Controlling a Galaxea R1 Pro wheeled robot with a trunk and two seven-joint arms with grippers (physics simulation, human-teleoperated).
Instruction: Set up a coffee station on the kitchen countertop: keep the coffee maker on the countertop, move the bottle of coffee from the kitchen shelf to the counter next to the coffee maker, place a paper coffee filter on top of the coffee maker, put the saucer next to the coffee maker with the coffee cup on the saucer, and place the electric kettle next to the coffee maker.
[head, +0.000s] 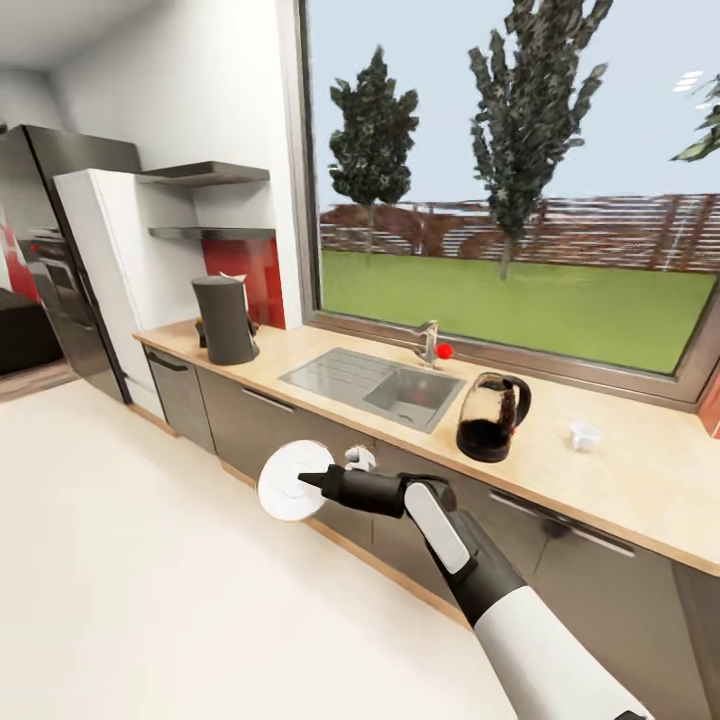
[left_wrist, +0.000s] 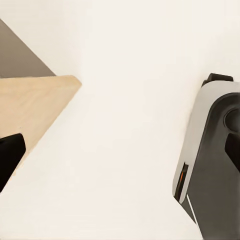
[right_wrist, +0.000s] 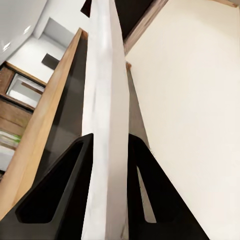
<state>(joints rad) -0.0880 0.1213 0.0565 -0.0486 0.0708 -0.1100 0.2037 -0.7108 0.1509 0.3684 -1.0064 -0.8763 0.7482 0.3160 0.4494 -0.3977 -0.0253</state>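
Note:
My right gripper (head: 312, 481) is shut on the rim of a round white saucer (head: 292, 481), held on edge over the floor in front of the cabinets. In the right wrist view the saucer (right_wrist: 105, 110) stands edge-on between the two black fingers (right_wrist: 60, 190). A dark grey coffee maker (head: 226, 320) stands at the counter's left end, with something small and white at its top. A glass electric kettle (head: 491, 418) sits right of the sink, and a small white coffee cup (head: 584, 436) lies further right. My left gripper's black fingertip (left_wrist: 9, 160) hangs over pale floor, jaws wide apart.
A steel sink (head: 375, 385) with a tap is set into the wooden countertop (head: 620, 485) under a large window. Two dark shelves (head: 210, 175) hang above the coffee maker, beside a tall white cabinet and a dark fridge (head: 60, 260). My own base (left_wrist: 210, 160) shows near a wooden corner (left_wrist: 30, 105).

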